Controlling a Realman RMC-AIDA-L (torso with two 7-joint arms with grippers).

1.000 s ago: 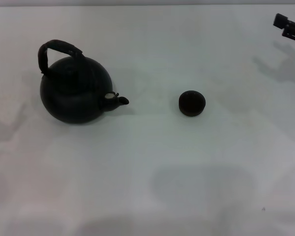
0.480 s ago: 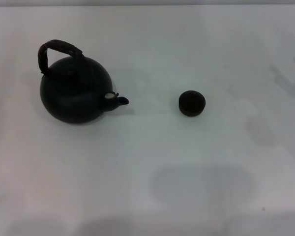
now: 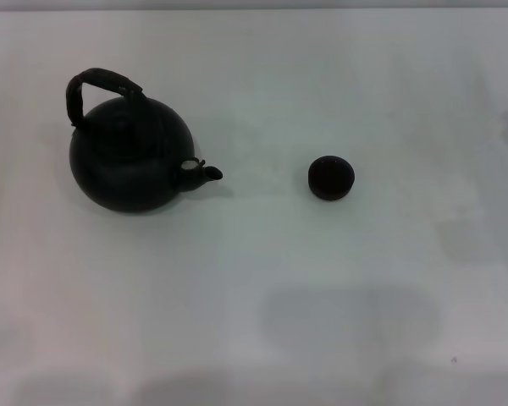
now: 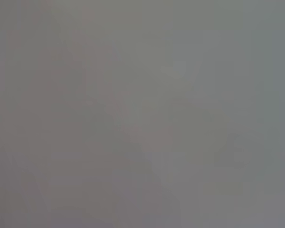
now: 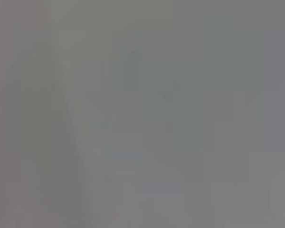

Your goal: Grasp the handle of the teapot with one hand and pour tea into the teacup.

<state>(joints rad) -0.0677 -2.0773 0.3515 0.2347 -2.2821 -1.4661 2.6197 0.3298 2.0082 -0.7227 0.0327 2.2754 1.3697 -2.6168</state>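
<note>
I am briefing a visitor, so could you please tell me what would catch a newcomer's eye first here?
The black teapot stands out on the robot's left of the white table, its arched handle upright and its spout aimed at the teacup, which sits apart on the right. Neither pincer is in view.

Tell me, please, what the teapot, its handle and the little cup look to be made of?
The teapot looks like matte black cast iron or dark ceramic: dull, no shine. Its handle seems wrapped, perhaps in cord or rattan, judging by its rough outline. The cup looks like dark unglazed clay, though that is uncertain.
</note>
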